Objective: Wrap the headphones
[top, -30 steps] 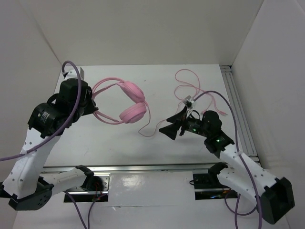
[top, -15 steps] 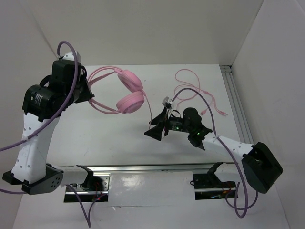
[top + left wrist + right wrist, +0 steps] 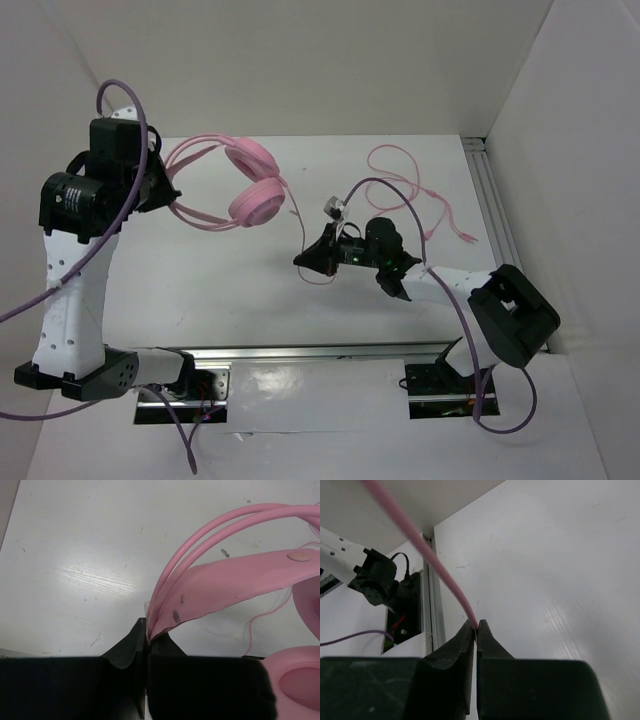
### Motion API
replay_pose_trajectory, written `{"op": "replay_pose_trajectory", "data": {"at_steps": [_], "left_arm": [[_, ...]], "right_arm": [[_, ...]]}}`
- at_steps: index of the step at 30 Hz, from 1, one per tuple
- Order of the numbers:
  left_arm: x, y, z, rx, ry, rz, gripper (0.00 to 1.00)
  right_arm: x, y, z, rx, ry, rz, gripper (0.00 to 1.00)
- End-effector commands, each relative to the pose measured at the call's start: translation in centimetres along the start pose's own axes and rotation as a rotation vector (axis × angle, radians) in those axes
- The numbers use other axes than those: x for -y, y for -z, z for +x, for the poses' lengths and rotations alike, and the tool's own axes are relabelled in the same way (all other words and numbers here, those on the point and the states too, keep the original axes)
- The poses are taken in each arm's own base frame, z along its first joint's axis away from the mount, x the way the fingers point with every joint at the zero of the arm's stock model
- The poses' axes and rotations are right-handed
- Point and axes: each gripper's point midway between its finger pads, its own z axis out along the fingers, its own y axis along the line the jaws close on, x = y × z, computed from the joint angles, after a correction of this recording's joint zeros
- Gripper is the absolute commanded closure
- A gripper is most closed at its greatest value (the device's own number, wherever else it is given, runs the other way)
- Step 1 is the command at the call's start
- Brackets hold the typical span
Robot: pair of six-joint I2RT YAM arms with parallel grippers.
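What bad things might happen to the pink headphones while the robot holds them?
The left gripper pinches the pink over-ear headphones only by the thin headband, right at its fingertips, so they might slip and drop. The right gripper is shut on the thin pink cable; a hard pull might strain it. The loose cable loops on the white table might tangle.
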Motion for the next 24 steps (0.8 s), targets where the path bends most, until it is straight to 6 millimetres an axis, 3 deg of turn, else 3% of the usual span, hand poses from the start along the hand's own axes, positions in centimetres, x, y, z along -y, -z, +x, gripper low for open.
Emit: {"op": "replay_pose_trajectory", "data": {"at_steps": [1, 3, 4, 5, 6, 7, 8, 9, 10, 14, 16, 17, 19, 20, 24], "left_arm": [[0.6, 0.2, -2.4, 0.094, 0.084, 0.077, 1.00], [0.0, -0.1, -2.3, 0.100, 0.084, 0.046, 1.00], [-1.2, -0.5, -2.5, 0.122, 0.085, -0.028, 1.00], [-2.3, -0.3, -2.6, 0.146, 0.097, -0.081, 1.00], [-3.2, -1.3, -1.9, 0.134, 0.091, -0.146, 1.00], [-4.8, -1.1, -2.0, 0.174, 0.074, -0.246, 1.00], [-4.6, -1.5, -1.3, 0.167, 0.035, -0.268, 1.00], [-4.7, -2.0, -0.7, 0.161, 0.023, -0.297, 1.00], [-4.8, -3.2, 0.5, 0.133, 0.000, -0.323, 1.00], [-3.9, -5.6, 3.4, 0.076, -0.112, -0.368, 1.00], [-2.4, -7.0, 5.2, 0.049, -0.216, -0.388, 1.00], [-2.3, -7.2, 5.5, 0.057, -0.281, -0.424, 1.00], [0.7, -7.7, 7.1, 0.048, -0.398, -0.385, 1.00], [1.3, -7.8, 7.6, 0.046, -0.439, -0.386, 1.00], [4.2, -8.4, 9.9, 0.025, -0.590, -0.355, 1.00]], "right_arm": [[-0.3, -0.4, -1.9, 0.072, 0.058, -0.004, 0.99], [-0.8, 0.1, -2.6, 0.076, 0.087, 0.023, 1.00], [0.6, 0.6, -1.6, 0.032, 0.091, 0.126, 1.00], [1.0, 1.1, -1.8, 0.029, 0.110, 0.191, 1.00], [-0.9, 1.7, -3.1, 0.059, 0.157, 0.223, 1.00], [0.5, 2.9, -3.8, 0.082, 0.180, 0.388, 1.00], [0.5, 3.9, -3.1, 0.034, 0.213, 0.456, 1.00], [-1.0, 4.1, -2.9, 0.031, 0.238, 0.467, 1.00], [-1.8, 5.1, -4.4, 0.068, 0.263, 0.504, 1.00], [-1.5, 7.7, -5.9, 0.022, 0.342, 0.736, 1.00], [-2.1, 7.9, -5.8, -0.042, 0.384, 0.808, 1.00], [-1.6, 9.4, -6.8, -0.043, 0.410, 0.929, 1.00], [-2.6, 9.7, -6.6, -0.067, 0.465, 1.003, 1.00], [-2.3, 10.7, -7.0, -0.090, 0.520, 1.101, 1.00], [-3.4, 11.3, -7.0, -0.137, 0.640, 1.212, 1.00]]}}
